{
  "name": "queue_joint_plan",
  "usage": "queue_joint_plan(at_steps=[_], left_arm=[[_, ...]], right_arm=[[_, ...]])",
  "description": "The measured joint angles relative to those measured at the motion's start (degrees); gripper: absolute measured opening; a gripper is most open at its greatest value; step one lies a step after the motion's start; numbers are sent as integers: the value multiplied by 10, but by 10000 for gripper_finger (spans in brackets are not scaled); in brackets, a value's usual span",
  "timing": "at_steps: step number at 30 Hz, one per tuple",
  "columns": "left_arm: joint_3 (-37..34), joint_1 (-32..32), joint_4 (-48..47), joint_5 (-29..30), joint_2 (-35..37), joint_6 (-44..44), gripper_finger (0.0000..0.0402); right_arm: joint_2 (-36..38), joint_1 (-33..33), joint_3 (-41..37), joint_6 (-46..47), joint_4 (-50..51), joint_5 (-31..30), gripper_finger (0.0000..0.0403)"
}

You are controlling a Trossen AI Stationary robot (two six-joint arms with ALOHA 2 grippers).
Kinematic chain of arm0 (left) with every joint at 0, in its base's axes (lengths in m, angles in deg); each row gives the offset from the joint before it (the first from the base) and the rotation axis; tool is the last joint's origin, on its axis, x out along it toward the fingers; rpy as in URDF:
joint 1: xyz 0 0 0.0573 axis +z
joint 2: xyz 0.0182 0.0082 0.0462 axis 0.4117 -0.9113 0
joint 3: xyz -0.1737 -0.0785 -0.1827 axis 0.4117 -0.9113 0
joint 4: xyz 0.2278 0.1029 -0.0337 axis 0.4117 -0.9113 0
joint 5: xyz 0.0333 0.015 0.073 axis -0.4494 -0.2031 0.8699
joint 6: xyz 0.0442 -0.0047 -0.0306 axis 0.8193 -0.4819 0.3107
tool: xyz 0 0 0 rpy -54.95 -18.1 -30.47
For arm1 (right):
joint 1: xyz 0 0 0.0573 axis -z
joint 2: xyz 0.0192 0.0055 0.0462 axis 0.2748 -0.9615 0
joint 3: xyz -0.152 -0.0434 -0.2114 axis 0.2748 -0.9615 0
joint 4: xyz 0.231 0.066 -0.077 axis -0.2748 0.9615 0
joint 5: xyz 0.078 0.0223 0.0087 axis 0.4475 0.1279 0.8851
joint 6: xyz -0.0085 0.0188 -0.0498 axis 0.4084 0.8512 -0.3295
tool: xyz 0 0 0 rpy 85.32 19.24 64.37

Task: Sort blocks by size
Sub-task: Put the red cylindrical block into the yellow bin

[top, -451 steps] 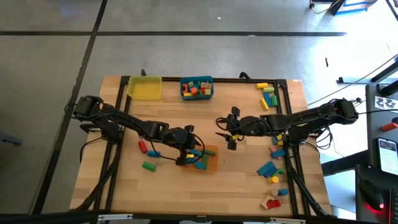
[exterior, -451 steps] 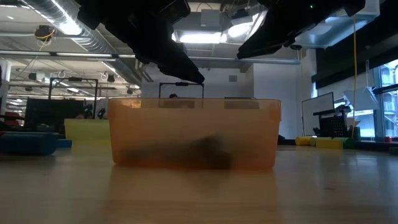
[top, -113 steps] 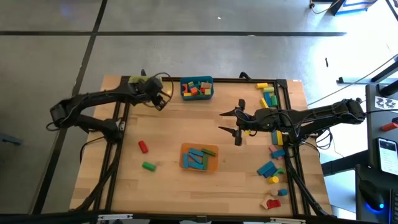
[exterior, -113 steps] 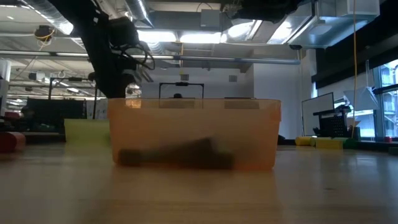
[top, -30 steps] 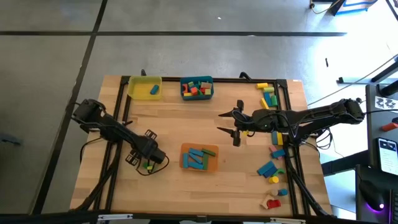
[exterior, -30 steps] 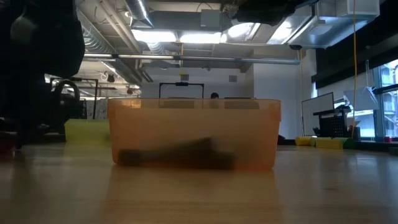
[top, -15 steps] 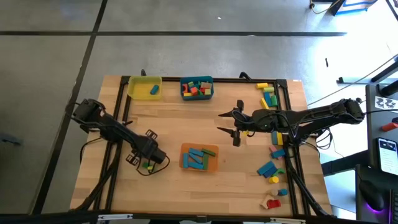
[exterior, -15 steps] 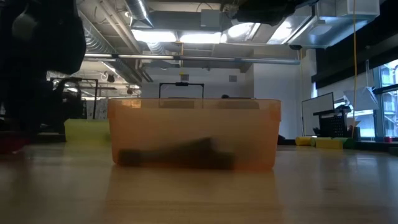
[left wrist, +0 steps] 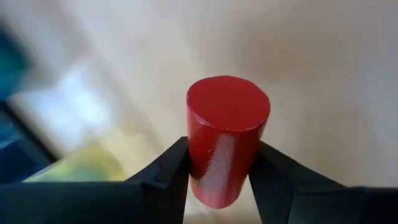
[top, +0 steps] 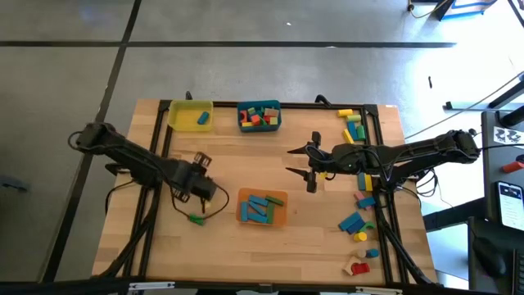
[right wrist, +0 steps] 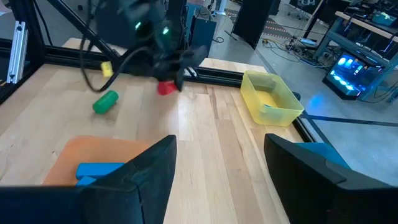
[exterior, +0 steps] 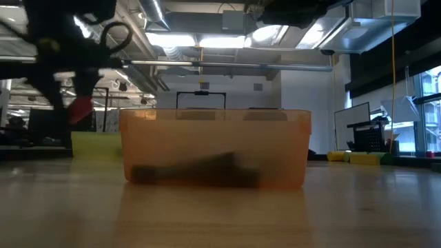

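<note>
Red cylinder block clamped in left end effector, raised | right end effector spread, empty, mid-table

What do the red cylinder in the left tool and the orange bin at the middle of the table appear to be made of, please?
The red cylinder, pinched in the left tool, looks like painted wood: solid, opaque, with a smooth satin coat and a soft sheen. The orange bin looks like thin plastic: its walls are translucent, and the blocks inside show through as dark shapes.

left claw has lifted the red cylinder off the table.
</note>
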Motion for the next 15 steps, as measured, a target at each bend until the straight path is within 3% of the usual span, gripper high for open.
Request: queue_joint_plan(at_steps=[5, 15], left_arm=[[0, 52, 29, 49, 76, 29, 122], [0, 203, 152, 53, 184, 27, 127]], right_arm=[[0, 0, 0, 0, 0, 0, 241], [0, 0, 0, 0, 0, 0, 241]])
